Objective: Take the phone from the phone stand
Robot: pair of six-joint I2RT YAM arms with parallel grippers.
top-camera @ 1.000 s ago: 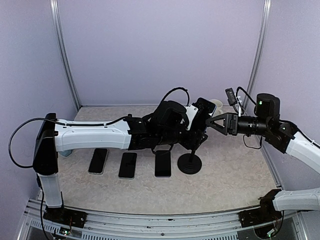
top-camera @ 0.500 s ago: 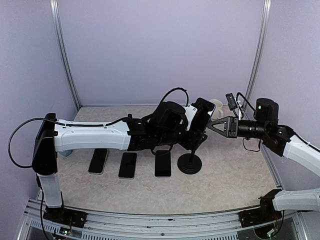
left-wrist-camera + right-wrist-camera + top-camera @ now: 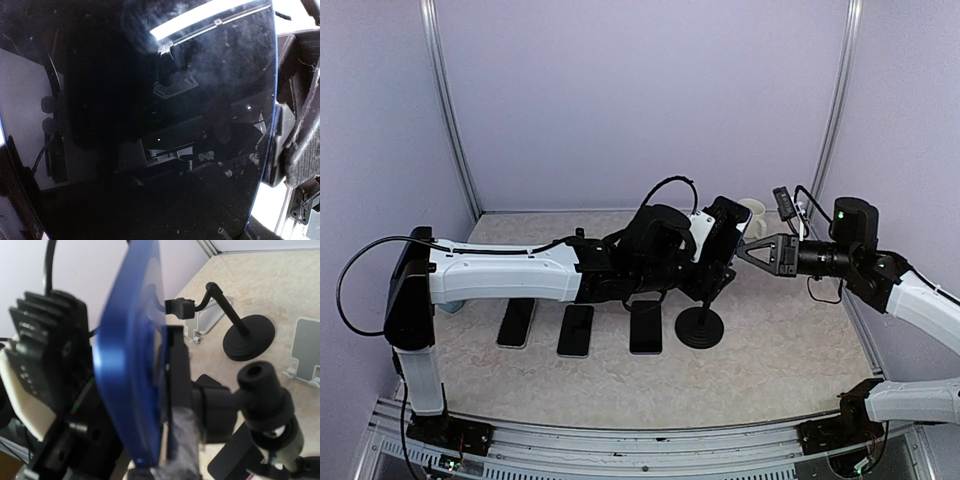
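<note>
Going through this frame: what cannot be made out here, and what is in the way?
- Left wrist view: the phone fills the frame, hiding the phone stand.
- Top view: the left end effector covers the stand's clamp; only its base and stem show.
- Right wrist view: phone edge-on, screen unseen.

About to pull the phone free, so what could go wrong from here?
1. The phone sits in the clamp; if it binds, a pull by the left hand may tip the stand.
2. The right hand is close beside the phone, so the arms could bump.
3. A dropped phone may hit the spare phones lying beside the stand.
</note>
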